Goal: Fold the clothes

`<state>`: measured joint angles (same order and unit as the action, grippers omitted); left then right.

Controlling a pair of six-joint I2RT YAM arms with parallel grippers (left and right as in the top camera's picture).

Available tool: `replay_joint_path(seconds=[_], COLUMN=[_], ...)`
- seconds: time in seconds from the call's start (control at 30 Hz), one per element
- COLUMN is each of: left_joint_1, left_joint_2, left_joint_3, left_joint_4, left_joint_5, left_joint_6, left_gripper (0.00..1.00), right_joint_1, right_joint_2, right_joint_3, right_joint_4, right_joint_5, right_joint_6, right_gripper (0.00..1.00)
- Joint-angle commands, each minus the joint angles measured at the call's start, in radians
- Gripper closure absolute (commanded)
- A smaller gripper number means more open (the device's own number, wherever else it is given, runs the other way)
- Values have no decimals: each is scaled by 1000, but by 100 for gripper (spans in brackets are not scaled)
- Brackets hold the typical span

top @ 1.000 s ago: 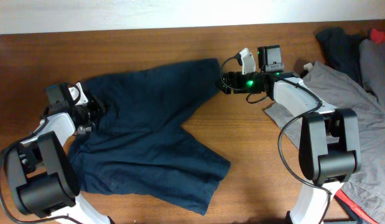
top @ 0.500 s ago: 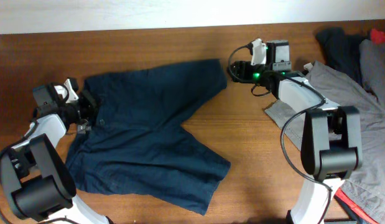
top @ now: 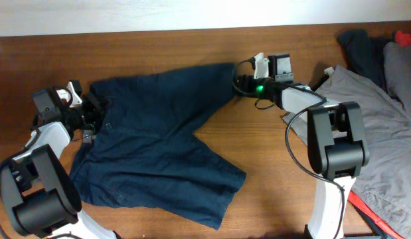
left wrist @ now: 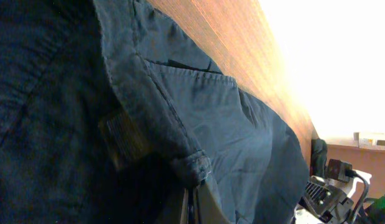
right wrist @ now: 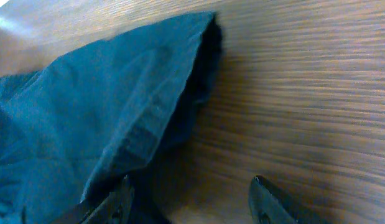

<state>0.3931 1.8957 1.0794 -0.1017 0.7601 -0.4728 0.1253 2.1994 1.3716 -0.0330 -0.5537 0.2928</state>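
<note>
A pair of dark navy shorts [top: 159,143] lies spread flat across the left and middle of the wooden table. My left gripper [top: 92,109] is at the waistband on the left edge, and in the left wrist view its fingers [left wrist: 193,202] are shut on a fold of the waistband [left wrist: 148,106]. My right gripper [top: 240,85] is at the tip of the upper leg of the shorts. In the right wrist view its fingers [right wrist: 189,199] are open, with the leg hem [right wrist: 180,81] beside the left finger and bare wood between them.
A heap of grey and dark clothes [top: 378,86] lies at the right side of the table, with a red item [top: 406,38] at the far right corner. The white wall edge [top: 159,16] runs along the back.
My right gripper swung right away from the leg tip, then came back left to it. My left gripper rose a little at the waistband and stays there.
</note>
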Motion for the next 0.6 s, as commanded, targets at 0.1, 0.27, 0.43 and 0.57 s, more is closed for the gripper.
replay_joint_path(seconds=[0.1,0.27,0.43,0.57], left_joint_1=[5,5,5,5], left_joint_2=[-32,-32,-32,-32], left_joint_3=[21,21,21,21], left_joint_4=[0,-6,-7,-7], left_joint_5=[3,3,3,3], left_joint_6=[-9,-9,-9,-9], left_gripper=[100,99,100,99], right_joint_1=[52,65,80,114], right_joint_2=[40,40,40,41], right_joint_3=[2,2,2,2], right_joint_4=[-18,-41,-10,6], right_joint_5=[-71,-78,-46,-68], right_joint_6=[12,13,14,38], right_gripper=[38,46,46,46])
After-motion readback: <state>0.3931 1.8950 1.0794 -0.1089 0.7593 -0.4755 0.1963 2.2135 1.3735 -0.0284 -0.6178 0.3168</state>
